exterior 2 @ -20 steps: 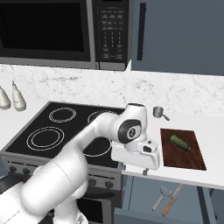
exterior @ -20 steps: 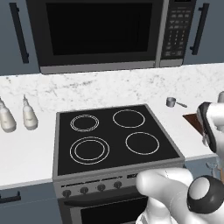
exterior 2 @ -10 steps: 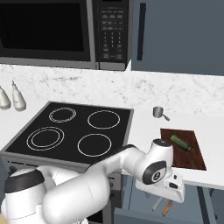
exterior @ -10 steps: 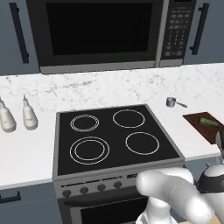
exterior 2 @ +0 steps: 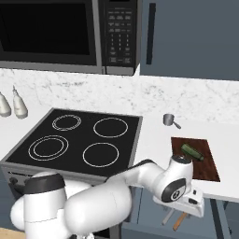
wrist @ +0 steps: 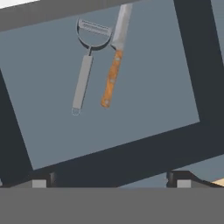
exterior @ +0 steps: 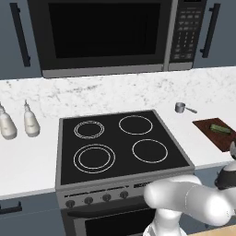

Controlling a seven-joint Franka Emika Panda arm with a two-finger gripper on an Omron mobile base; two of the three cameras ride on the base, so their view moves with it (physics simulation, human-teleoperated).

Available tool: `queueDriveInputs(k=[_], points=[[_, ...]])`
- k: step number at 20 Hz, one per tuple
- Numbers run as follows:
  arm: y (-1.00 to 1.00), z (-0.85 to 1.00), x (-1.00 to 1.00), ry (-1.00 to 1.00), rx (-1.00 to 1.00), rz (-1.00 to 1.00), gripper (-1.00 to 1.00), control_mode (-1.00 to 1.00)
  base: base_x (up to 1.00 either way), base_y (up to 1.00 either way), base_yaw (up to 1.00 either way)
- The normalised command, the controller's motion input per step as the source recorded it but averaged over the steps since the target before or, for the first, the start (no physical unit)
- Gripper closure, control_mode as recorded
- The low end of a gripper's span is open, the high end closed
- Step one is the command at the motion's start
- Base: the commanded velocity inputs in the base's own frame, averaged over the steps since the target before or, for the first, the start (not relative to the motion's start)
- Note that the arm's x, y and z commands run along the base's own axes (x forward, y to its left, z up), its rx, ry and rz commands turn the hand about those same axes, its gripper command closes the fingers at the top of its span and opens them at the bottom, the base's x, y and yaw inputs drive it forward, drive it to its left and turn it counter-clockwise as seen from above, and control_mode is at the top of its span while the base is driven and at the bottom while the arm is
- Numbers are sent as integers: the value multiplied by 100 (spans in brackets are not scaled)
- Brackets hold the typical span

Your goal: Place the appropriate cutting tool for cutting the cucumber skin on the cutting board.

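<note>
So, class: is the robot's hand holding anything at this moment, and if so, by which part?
Nothing is held. In the hand view the fingertips are apart and bare, and the peeler lies untouched beside the knife, well ahead of them.

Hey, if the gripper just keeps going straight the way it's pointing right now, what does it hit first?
Probably the bare grey drawer floor, judging by the hand view. The peeler and the wooden-handled knife lie off the centre line, toward that view's top. The fingertips are set wide apart; depth is unclear.

Even, shadowless, sharp rendered light
</note>
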Motion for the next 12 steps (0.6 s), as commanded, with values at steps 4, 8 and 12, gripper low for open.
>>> queueDriveInputs(k=[4,8,12], points=[[2,-47,13,0,0,0,-100,-100,0,0,0],[3,-61,0,0,0,0,-100,-100,0,0,0],[0,-45,0,-1,0,0,-100,-100,0,0,0]])
